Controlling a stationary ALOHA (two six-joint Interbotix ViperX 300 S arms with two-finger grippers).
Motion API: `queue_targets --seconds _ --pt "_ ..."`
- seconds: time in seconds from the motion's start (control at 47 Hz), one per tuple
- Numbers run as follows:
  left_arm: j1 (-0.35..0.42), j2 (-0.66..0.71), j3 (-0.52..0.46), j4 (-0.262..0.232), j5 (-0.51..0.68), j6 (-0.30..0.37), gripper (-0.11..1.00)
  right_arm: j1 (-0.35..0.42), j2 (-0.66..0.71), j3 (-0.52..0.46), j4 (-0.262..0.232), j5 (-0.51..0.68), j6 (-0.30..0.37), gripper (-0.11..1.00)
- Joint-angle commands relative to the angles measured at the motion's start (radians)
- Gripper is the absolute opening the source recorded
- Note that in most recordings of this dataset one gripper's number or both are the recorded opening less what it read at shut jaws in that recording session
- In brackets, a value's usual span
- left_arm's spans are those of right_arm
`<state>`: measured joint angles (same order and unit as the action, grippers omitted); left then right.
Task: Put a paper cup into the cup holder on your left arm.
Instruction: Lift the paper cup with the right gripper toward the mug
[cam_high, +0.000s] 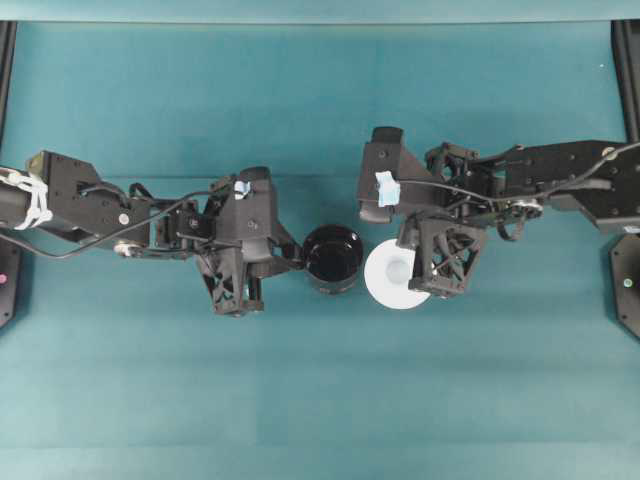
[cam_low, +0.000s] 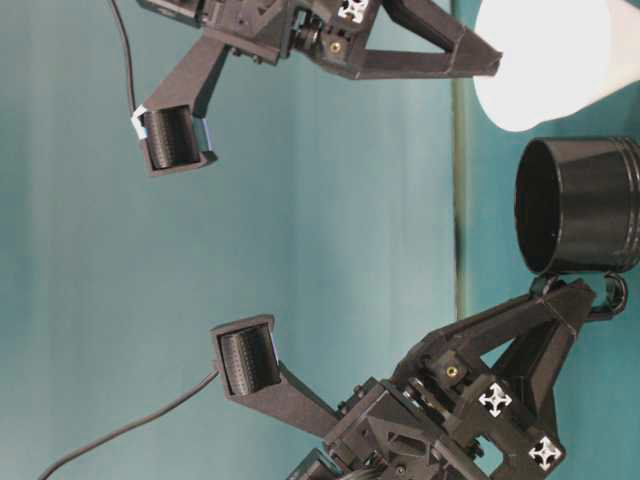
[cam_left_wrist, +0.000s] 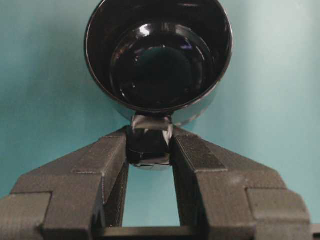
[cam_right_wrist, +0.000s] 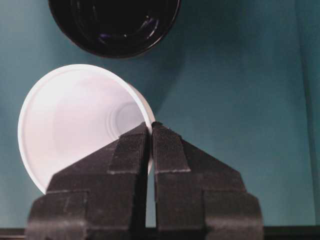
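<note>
Centre of the overhead view: the cup holder (cam_high: 333, 258) hangs over the teal bench (cam_high: 320, 400), mouth up, and the left gripper (cam_left_wrist: 150, 150) has it by the handle (cam_left_wrist: 149, 145). The left wrist view shows it clearly: two black fingers (cam_left_wrist: 102, 160) pinching that small knobby handle between their tips, the glossy holder sitting just beyond them at the top of the frame.

Just to the right in the overhead view is the paper cup (cam_high: 392, 277), white and open side up, close beside the holder but apart from it. The right gripper (cam_right_wrist: 151, 137) has its fingers (cam_right_wrist: 131, 150) pressed nearly together on the cup's thin rim wall, one inside and one outside, with the cup spreading to the left of the fingertips.
</note>
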<state>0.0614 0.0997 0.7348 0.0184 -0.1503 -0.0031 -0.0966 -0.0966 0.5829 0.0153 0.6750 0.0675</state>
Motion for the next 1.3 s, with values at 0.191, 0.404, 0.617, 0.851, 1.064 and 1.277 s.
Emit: queue_targets --seconds 0.191,0.404,0.617,0.851,1.064,1.277 --pt "-0.005 -0.011 -0.017 0.003 -0.003 -0.002 0.32 -0.002 -0.015 -0.026 0.015 0.012 -0.005 0.03" --pt "-0.006 -0.011 -0.015 0.003 -0.003 -0.002 0.32 -0.002 -0.017 -0.028 0.017 0.025 -0.005 0.02" --pt "-0.008 -0.011 -0.017 0.003 -0.003 -0.006 0.32 -0.003 -0.02 -0.028 0.018 0.025 -0.003 0.02" --pt "-0.008 -0.009 -0.018 0.002 -0.008 -0.006 0.81 -0.005 -0.021 -0.031 0.023 0.026 0.002 0.02" --pt "-0.02 -0.011 -0.018 0.003 -0.008 -0.008 0.79 -0.028 -0.044 -0.064 0.066 0.074 0.002 0.02" --pt "-0.034 -0.025 -0.009 0.003 -0.003 -0.008 0.79 -0.061 -0.095 -0.169 0.094 0.138 0.002 0.02"
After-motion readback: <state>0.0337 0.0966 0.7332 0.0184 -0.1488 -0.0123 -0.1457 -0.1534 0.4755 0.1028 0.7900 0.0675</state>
